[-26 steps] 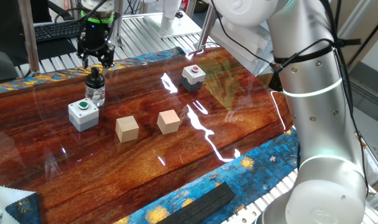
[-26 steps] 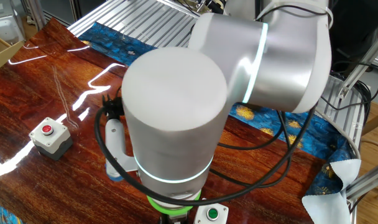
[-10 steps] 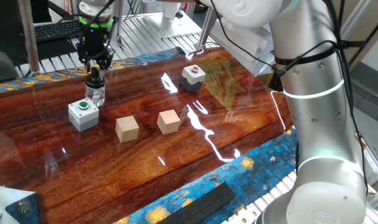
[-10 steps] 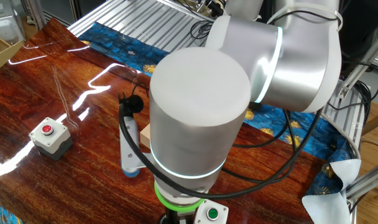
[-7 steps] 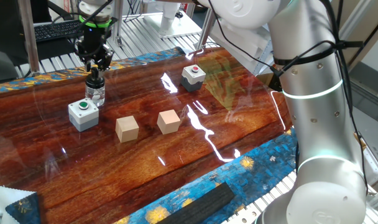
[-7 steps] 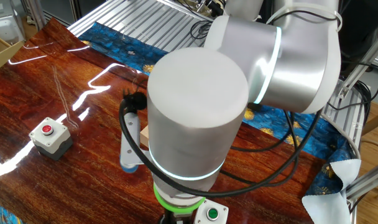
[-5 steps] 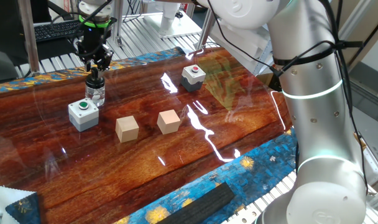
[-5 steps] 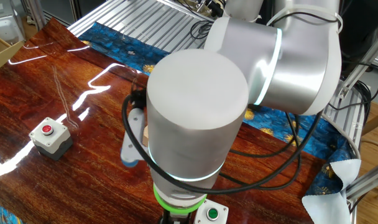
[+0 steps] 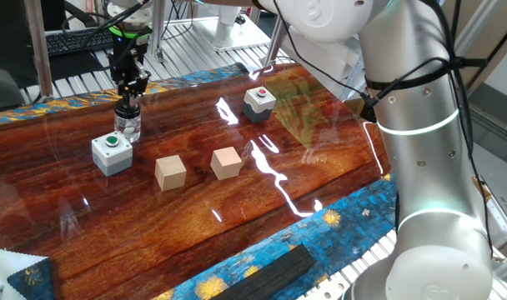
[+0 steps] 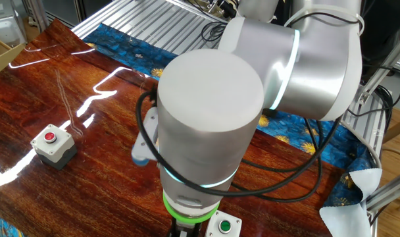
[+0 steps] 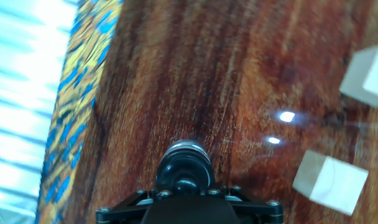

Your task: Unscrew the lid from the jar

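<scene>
The small clear glass jar (image 9: 129, 125) stands upright on the wooden table at the back left, with the black knob lid (image 9: 127, 105) on it. My gripper (image 9: 131, 90) hangs straight over the lid, its tips around the knob and closing on it. It is turned edge-on in this view. In the hand view the lid (image 11: 184, 174) sits at the bottom middle, right in front of the gripper's black body, and the jar's rim (image 11: 186, 149) shows just beyond it. The other fixed view hides jar and lid behind the arm.
A grey box with a green button (image 9: 112, 153) stands close in front of the jar. Two wooden cubes (image 9: 170, 172) (image 9: 227, 162) lie to its right. A grey box with a red button (image 9: 258, 102) is further back. The blue cloth edge (image 11: 64, 124) lies beside the jar.
My gripper has turned about its vertical axis over the lid, from broadside to edge-on, staying at about the same height. Jar and lid have not moved.
</scene>
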`<action>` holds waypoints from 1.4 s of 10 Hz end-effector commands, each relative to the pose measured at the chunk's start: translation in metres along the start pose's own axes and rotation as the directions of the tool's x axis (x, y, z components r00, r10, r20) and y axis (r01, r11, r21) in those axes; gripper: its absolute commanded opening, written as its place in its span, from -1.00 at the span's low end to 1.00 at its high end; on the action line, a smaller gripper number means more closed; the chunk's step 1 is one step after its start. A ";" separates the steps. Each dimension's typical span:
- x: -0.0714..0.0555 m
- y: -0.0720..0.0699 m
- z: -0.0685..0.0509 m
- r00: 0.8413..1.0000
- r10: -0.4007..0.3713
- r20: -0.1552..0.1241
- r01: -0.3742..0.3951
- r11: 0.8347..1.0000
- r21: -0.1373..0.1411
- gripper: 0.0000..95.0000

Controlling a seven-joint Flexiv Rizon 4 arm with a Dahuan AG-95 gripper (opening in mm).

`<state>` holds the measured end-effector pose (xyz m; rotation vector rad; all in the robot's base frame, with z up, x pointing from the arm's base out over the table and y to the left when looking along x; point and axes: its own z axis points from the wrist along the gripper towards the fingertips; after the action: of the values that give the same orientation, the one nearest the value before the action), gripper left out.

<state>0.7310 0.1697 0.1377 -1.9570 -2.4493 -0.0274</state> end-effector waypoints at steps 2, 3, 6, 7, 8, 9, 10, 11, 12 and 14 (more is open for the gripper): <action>-0.001 0.002 0.001 0.994 0.109 0.006 -0.109 0.994 0.004 -0.20; -0.001 0.002 0.001 0.993 0.122 0.007 -0.122 0.993 0.003 -0.20; -0.003 0.003 0.001 0.988 0.154 0.007 -0.154 0.988 0.006 -0.20; -0.003 0.003 0.001 0.987 0.159 0.007 -0.159 0.987 0.006 -0.20; -0.004 0.003 0.001 0.987 0.163 0.006 -0.163 0.987 0.007 -0.20; -0.004 0.003 0.002 0.987 0.161 0.005 -0.161 0.987 0.007 -0.20; -0.005 0.003 0.002 0.988 0.156 0.004 -0.156 0.988 0.007 -0.60; -0.005 0.003 0.002 0.989 0.149 0.005 -0.149 0.989 0.007 -1.00; -0.005 0.003 0.002 0.990 0.141 0.004 -0.141 0.990 0.007 -1.00; -0.005 0.003 0.002 0.991 0.137 0.003 -0.137 0.990 0.006 -1.00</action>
<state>0.7355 0.1656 0.1360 -2.1162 -2.3084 -0.0154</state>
